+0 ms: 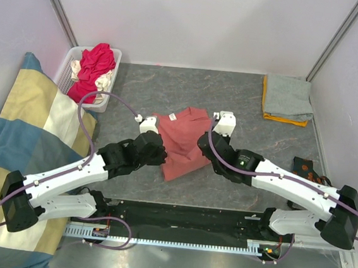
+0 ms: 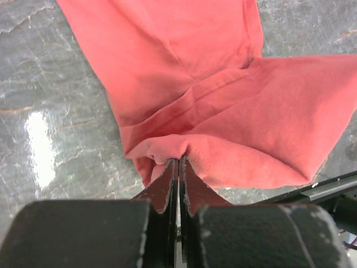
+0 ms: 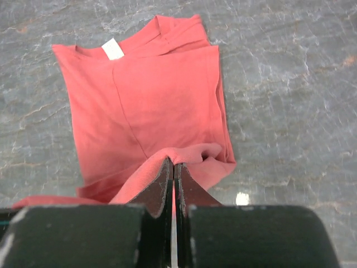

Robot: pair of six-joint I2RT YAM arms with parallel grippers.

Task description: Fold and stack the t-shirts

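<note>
A salmon-pink cotton short-sleeved t-shirt (image 1: 181, 144) (image 2: 223, 84) (image 3: 145, 95) lies partly folded in the middle of the grey marbled tabletop (image 1: 170, 89). Its collar and small white neck label (image 3: 113, 49) point toward the far side. The left gripper (image 1: 162, 156) (image 2: 178, 164) has its jaws pressed together on a bunched fold at the shirt's near-left edge, and the fabric puckers right at the fingertips. The right gripper (image 1: 202, 144) (image 3: 172, 167) is likewise clamped tight on the near-right edge, where the cloth rises in a small ridge off the table. Both arms reach in from the near side and meet at the garment, one on each flank. At the far right corner a folded grey tee (image 1: 287, 97) sits on top of a folded orange tee (image 1: 285, 120), well apart from the pink one. At the far left a white plastic lattice basket (image 1: 67, 72) holds a crumpled magenta-red tee (image 1: 95, 66) and a cream tee (image 1: 76, 68). Beside the basket, off the table's left edge, rests a big yellow, blue and cream striped cushion (image 1: 27, 132).
</note>
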